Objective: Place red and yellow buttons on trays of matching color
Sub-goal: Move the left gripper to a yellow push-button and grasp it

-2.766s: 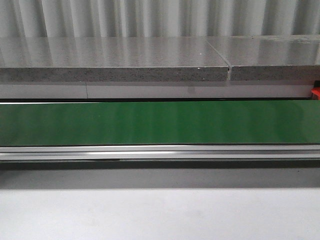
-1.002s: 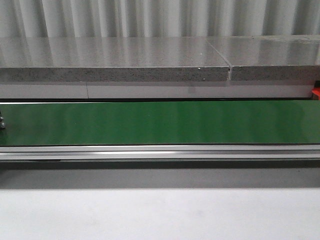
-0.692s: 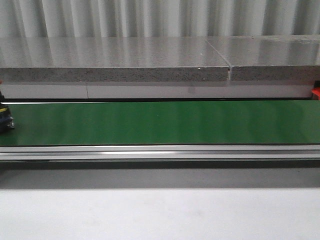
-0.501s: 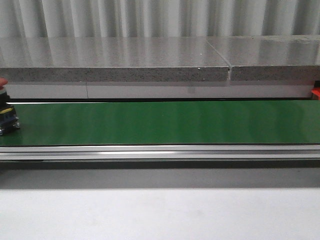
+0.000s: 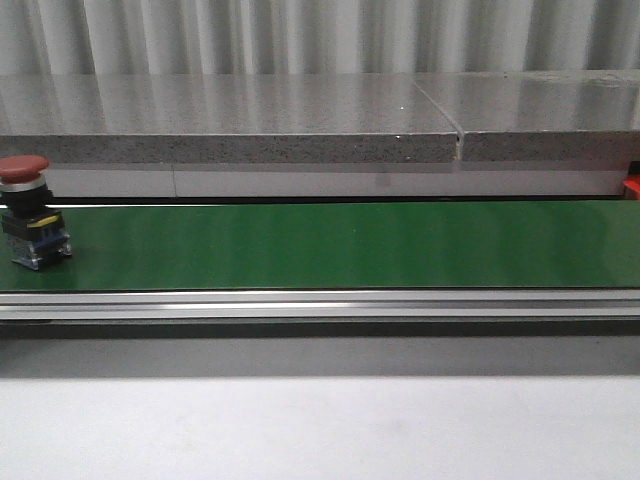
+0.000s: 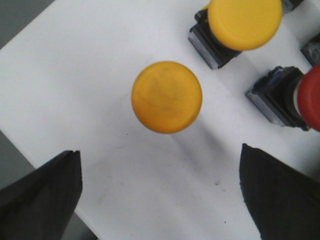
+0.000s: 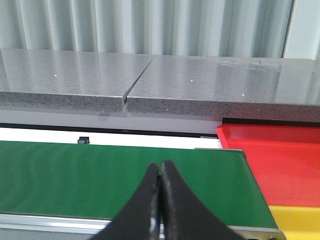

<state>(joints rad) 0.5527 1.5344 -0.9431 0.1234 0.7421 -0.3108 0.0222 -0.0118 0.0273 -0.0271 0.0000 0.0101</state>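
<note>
Your front camera sits low and looks straight across the green conveyor belt [image 5: 330, 245] at the grey stone ledge [image 5: 230, 120] and the ribbed wall behind. Your left wrist camera points straight down, close over a white surface [image 6: 90, 90], and shares nothing with the front view. Your right wrist camera looks level along the same belt near its end, close in, sharing belt, ledge and wall with the front view.

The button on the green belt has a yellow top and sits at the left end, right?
Not quite. The button on the green belt has a red top, not yellow. It does sit at the left end. The front view shows it.
</note>
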